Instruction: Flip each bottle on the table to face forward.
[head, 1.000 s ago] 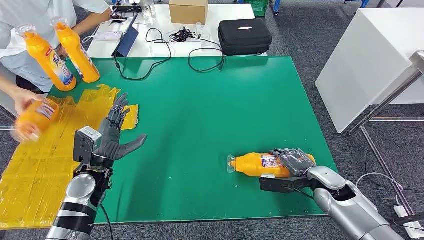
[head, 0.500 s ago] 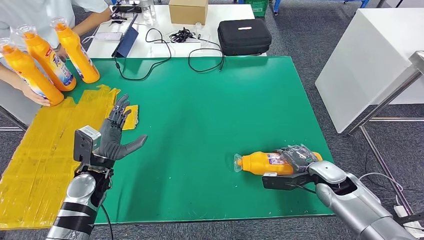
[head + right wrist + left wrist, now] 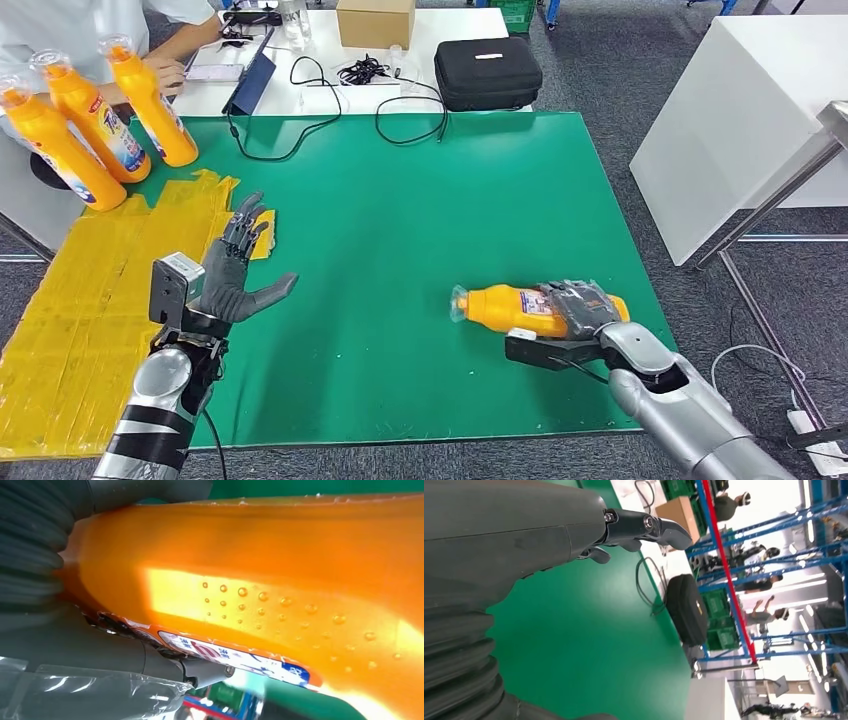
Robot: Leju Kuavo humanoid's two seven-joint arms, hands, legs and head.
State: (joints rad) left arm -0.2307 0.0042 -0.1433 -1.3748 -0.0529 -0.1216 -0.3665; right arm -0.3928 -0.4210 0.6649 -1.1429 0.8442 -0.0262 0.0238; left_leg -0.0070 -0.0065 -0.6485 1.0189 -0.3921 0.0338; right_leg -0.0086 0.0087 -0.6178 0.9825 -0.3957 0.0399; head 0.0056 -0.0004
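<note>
Green matting covers the counter (image 3: 420, 230), with a yellow sheet (image 3: 80, 310) along its left side. On the near right an orange bottle (image 3: 510, 308) lies on its side, long axis running left to right, cap end pointing left and base toward the right edge. The right hand (image 3: 580, 308) wraps its fingers over the bottle's base end, grasping it. The left hand (image 3: 235, 275) hovers over the counter's left part, fingers spread, holding nothing. Three more orange bottles (image 3: 100, 110) stand upright at the far left corner.
</note>
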